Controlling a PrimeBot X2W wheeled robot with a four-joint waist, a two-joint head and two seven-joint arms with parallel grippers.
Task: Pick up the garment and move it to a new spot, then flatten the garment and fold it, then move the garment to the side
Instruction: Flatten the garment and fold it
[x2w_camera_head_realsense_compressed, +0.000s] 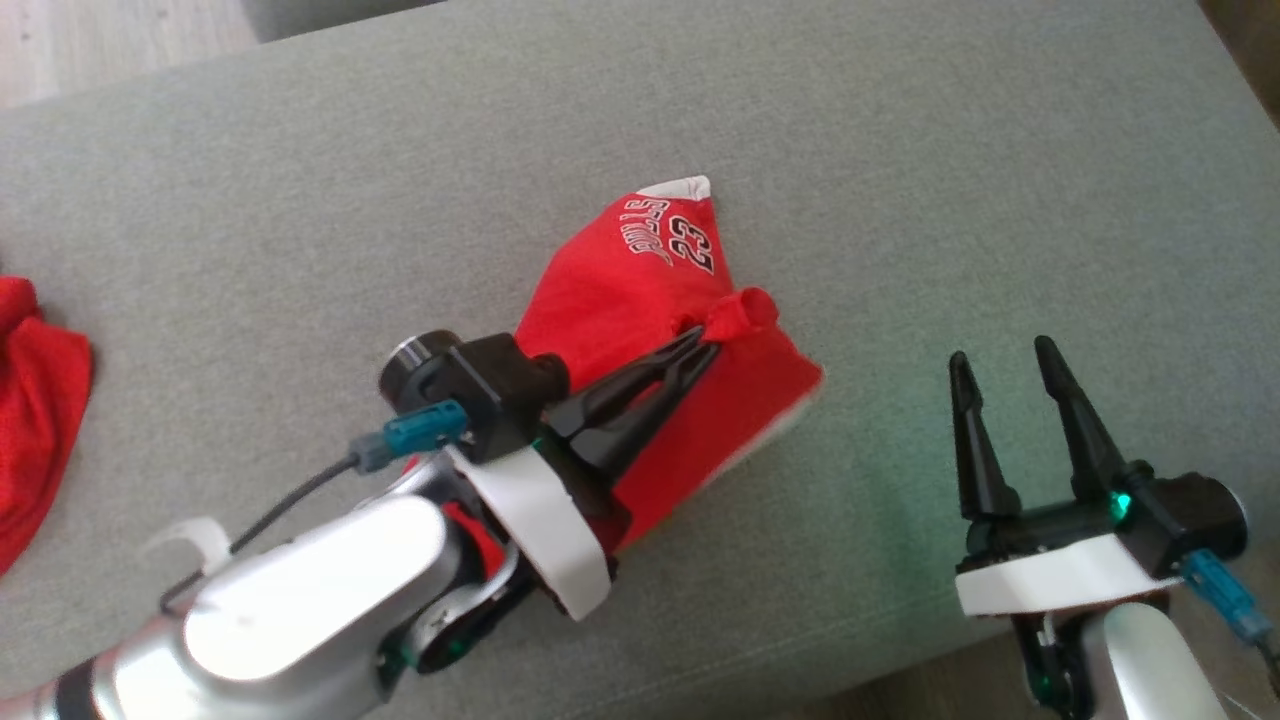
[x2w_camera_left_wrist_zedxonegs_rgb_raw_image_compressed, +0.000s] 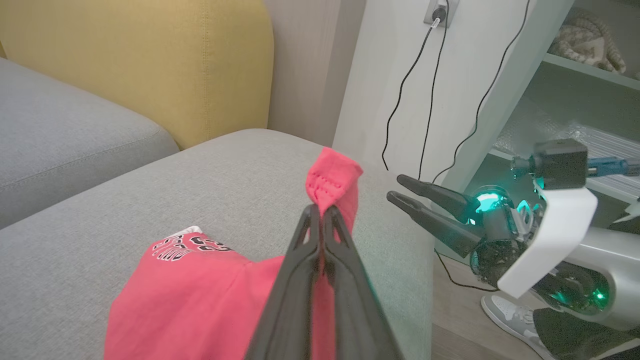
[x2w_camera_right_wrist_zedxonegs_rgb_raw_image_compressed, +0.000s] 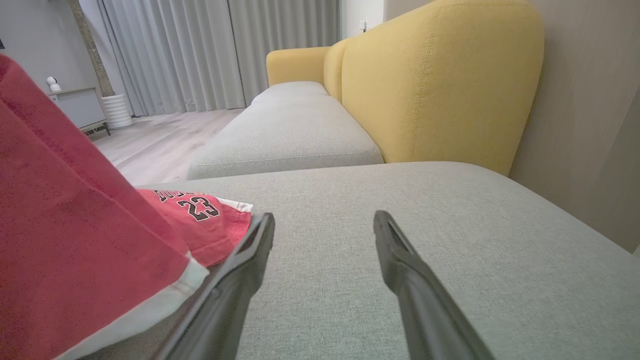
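Now left fingers pinch red garment on grey cushion; right fingers spread.

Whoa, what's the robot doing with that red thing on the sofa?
The robot is starting to pick up a red garment printed with the number 23. Its left end effector is shut on a bunched-up bit of the cloth, which is raised, while the rest lies on the grey sofa cushion. The right end effector is open and empty, off to the side of the garment. Another red cloth lies at the cushion's far left.
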